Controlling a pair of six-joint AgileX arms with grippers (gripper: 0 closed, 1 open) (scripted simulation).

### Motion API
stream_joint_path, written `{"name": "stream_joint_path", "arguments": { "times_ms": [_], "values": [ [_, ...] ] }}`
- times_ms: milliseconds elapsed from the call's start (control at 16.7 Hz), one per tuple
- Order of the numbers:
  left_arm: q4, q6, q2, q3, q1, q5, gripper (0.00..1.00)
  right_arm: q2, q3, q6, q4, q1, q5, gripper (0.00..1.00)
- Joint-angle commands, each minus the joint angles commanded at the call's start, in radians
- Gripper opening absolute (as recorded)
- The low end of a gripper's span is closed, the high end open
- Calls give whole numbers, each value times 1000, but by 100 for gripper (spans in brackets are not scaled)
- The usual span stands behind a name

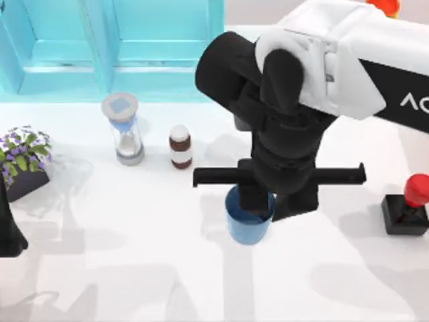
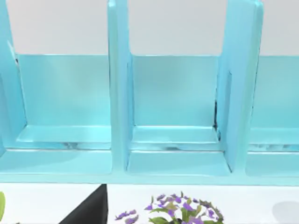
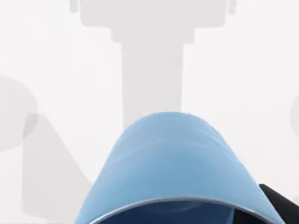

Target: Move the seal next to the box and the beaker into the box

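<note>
The blue beaker (image 1: 248,227) stands mid-table, under my right arm. My right gripper (image 1: 273,201) is down at its rim, one finger inside the cup and the other just outside its right wall, shut on that wall. The right wrist view has the beaker (image 3: 170,163) very close, with a black fingertip (image 3: 278,203) at its rim. The seal (image 1: 405,213), a black block with a red knob, sits near the right edge, apart from the gripper. The turquoise box (image 1: 120,50) spans the back left, and its open compartments (image 2: 175,116) face the left wrist camera. My left arm (image 1: 8,228) is parked at the left edge.
A grey-capped hourglass (image 1: 125,131) and a brown-and-white bottle (image 1: 180,146) stand in front of the box. A potted purple flower (image 1: 23,161) sits at the left, also seen as a flower (image 2: 180,210) in the left wrist view. An orange object (image 1: 383,5) is at the back right.
</note>
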Motion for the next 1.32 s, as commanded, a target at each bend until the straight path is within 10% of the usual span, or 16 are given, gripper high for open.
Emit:
{"name": "stream_joint_path", "arguments": {
  "times_ms": [780, 1320],
  "values": [
    [0, 0, 0, 0, 0, 0, 100, -207, -262, -1014, 55, -960, 111, 0],
    [0, 0, 0, 0, 0, 0, 100, -294, -397, -1513, 75, -1494, -16, 0]
  ]
}}
